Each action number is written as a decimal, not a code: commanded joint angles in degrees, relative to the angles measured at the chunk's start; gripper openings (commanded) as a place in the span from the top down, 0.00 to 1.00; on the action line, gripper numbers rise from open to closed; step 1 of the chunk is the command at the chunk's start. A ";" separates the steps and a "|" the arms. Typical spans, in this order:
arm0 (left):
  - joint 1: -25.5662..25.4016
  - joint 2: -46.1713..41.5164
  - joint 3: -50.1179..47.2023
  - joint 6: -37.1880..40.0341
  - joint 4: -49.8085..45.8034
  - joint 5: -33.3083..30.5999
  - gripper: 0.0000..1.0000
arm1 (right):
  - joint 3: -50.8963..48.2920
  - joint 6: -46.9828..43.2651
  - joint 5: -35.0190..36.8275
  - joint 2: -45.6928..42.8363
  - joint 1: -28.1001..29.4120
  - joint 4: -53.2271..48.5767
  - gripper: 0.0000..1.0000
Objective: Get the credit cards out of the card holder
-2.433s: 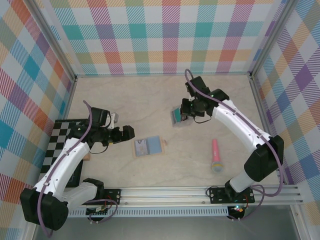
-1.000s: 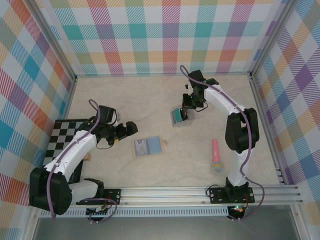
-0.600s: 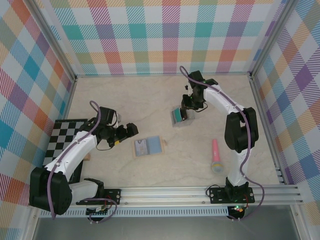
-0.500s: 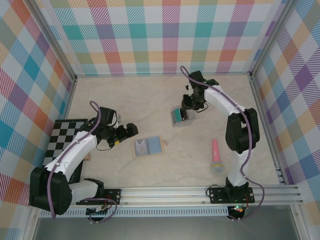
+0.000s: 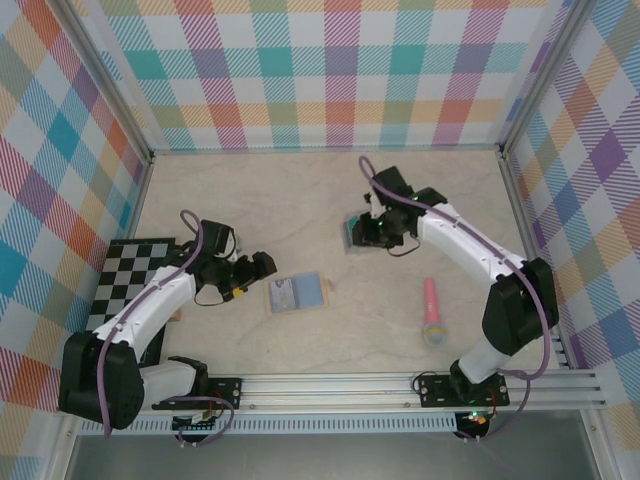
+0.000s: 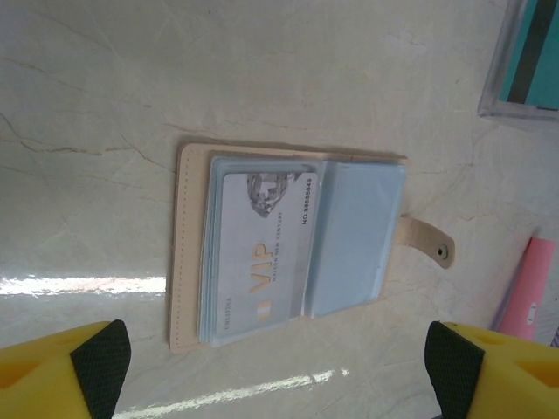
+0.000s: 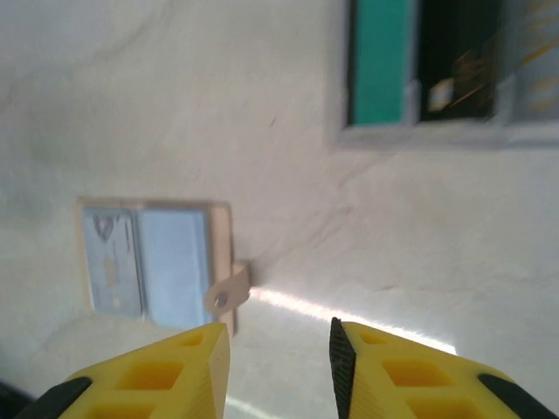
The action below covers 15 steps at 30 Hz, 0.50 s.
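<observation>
The card holder (image 5: 296, 292) lies open and flat on the table, tan outside with a blue-grey lining (image 6: 288, 244) and its strap and stud on the right. A pale credit card (image 6: 262, 262) printed VIP sits in its left sleeve. My left gripper (image 5: 260, 267) hovers just left of the holder, and in the left wrist view this gripper (image 6: 275, 384) stands wide open and empty. My right gripper (image 5: 363, 232) is beside the clear box. In the right wrist view it (image 7: 279, 371) is open with nothing between its fingers, and the holder (image 7: 153, 262) lies ahead.
A clear plastic box (image 7: 445, 70) with teal and black contents stands behind the holder (image 5: 350, 236). A pink cylinder (image 5: 432, 312) lies to the right. A black-and-white checkered board (image 5: 125, 285) covers the left edge under my left arm. Plaid walls enclose the table.
My right gripper has opened and come down beside the clear box, its arm swinging lower and to the right. My left gripper has edged slightly toward the holder and narrowed a little.
</observation>
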 commanded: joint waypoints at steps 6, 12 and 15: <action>-7.38 5.65 -0.39 -5.79 4.42 -1.14 0.24 | 1.49 4.54 0.11 7.33 11.18 1.95 0.63; -9.28 8.66 0.20 -8.09 3.31 -5.60 0.39 | 6.92 3.44 1.92 13.60 14.13 0.94 0.64; -9.28 9.45 0.03 -8.79 3.58 -6.02 0.46 | 9.50 2.59 1.69 16.90 14.13 0.77 0.65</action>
